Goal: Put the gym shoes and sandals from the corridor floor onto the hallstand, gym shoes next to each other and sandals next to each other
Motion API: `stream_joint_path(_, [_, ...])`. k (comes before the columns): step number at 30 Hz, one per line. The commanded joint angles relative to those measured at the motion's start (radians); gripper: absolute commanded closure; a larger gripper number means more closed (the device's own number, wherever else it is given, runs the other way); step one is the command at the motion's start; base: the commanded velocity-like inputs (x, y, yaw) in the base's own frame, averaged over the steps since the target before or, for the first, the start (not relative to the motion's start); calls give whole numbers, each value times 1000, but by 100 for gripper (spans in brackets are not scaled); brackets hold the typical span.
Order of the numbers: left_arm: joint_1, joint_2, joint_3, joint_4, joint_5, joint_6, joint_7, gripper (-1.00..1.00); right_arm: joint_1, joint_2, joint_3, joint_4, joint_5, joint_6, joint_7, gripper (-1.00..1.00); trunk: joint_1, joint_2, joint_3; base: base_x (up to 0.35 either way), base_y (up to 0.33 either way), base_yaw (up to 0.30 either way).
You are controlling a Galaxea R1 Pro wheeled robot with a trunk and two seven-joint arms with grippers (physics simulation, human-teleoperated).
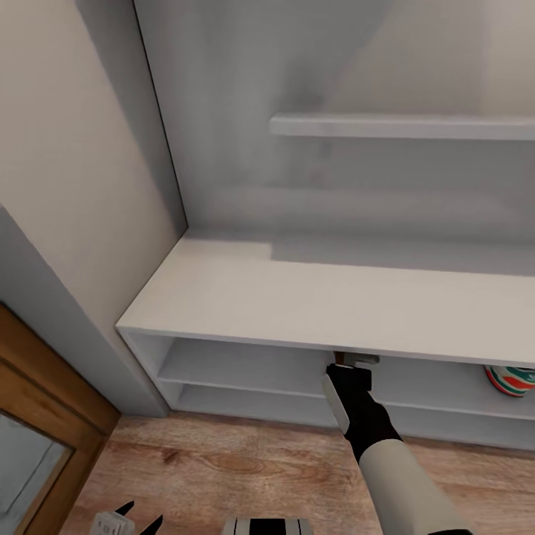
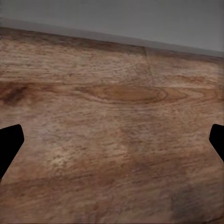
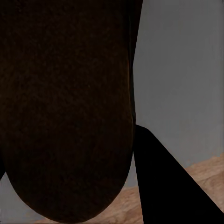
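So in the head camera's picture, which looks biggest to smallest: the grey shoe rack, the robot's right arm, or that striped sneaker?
1. Shoe rack, by far.
2. Right arm, though it sits nearer the camera, which inflates it.
3. Sneaker, partly cut off by the picture's edge and the rack's top.

The right arm (image 1: 386, 453) stretches forward and low, its black wrist leading to the right gripper (image 1: 355, 362), whose jaws are clamped on something dark brown. The left gripper (image 1: 137, 514) hangs low beside the body, jaws spread wide with nothing between them.
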Motion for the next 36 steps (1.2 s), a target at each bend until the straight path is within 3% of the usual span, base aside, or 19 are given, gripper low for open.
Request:
stream_joint_path(1, [-1,-1,4,0,-5,-4,-4,-100,0,0,1,-1,-13,0,-8,100,0,0,-1,128,0,0])
stream_joint_path(14, [-1,0,5,0,-5,-4,-4,-100,-1,0,1,-2,-13,0,-9,100,0,0,-1,37,0,0])
stream_joint_path(15, [-1,0,5,0,-5,-4,-4,-100,-1,0,1,-2,-13,0,-9,-100,0,0,-1,1,0,0])
stream_joint_path(30, [-1,0,5,0,-5,-4,-5,-100,-1,0,1,-2,-13,0,-8,-100,0,0,-1,-6,0,0])
stream_joint_path(36, [-1,0,5,0,-5,-5,-5,-100,-1,0,1,-2,-13,0,-8,-100,0,0,-1,-202,0,0])
